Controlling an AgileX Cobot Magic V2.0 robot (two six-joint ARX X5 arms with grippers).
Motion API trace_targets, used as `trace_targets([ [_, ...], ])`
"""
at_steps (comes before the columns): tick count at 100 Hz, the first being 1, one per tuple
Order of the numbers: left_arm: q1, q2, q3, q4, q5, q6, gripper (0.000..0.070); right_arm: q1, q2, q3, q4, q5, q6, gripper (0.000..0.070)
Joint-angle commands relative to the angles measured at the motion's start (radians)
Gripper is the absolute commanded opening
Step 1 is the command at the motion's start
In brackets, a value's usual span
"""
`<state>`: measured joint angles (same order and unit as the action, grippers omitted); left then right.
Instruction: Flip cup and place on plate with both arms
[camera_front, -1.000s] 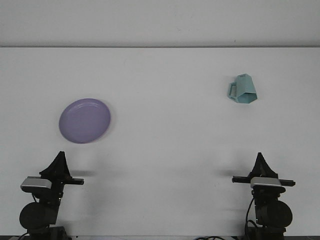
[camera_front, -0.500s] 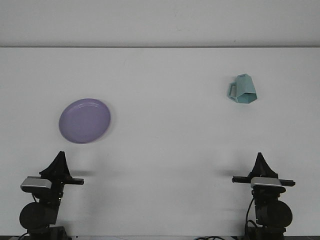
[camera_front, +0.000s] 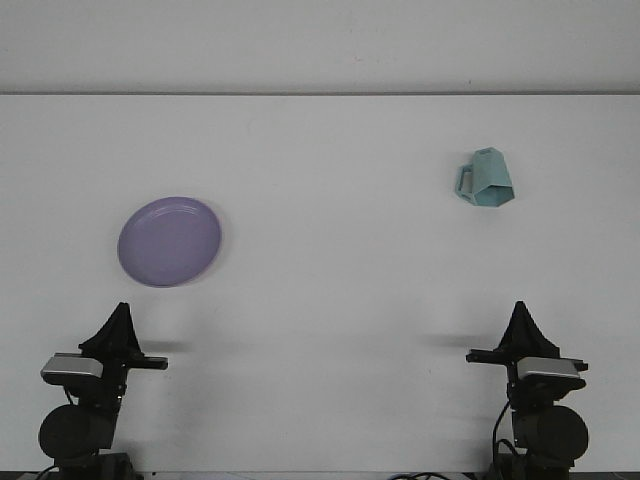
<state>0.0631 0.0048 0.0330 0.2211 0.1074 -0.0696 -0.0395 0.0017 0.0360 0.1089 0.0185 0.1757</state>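
Cup (camera_front: 486, 179), teal and lying on its side, is seen at two o'clock on the white table (camera_front: 330, 300), well apart from the purple plate (camera_front: 170, 241) at nine o'clock. Since a second ago, only the right gripper (camera_front: 520, 322) has been shifted slightly; the left gripper (camera_front: 119, 322) is unmoved. Nothing is held, and both grippers are closed. The reach is judged barely begun.

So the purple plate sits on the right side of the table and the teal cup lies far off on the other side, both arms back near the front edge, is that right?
Not quite: you have the sides swapped. The purple plate sits on the left side of the table, and the teal cup is on the right. Both arms are indeed back near the front edge.
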Motion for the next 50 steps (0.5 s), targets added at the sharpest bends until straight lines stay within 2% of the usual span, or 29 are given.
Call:
trace_targets([
  [1, 0.001, -0.002, -0.019, 0.011, -0.002, -0.003, 0.0012, 0.000, 0.009, 0.066, -0.002, 0.010, 0.071, 0.0001],
  [15, 0.001, -0.002, -0.019, 0.009, -0.003, -0.002, 0.0012, 0.000, 0.115, 0.256, -0.121, 0.063, 0.043, 0.0001],
  [44, 0.001, -0.002, -0.019, -0.011, -0.002, -0.003, 0.0012, 0.000, 0.563, 0.649, -0.221, 0.068, -0.213, 0.0003],
  [50, 0.001, -0.002, -0.019, -0.018, -0.003, -0.003, 0.0012, 0.000, 0.640, 0.687, -0.212, 0.068, -0.260, 0.0065],
])
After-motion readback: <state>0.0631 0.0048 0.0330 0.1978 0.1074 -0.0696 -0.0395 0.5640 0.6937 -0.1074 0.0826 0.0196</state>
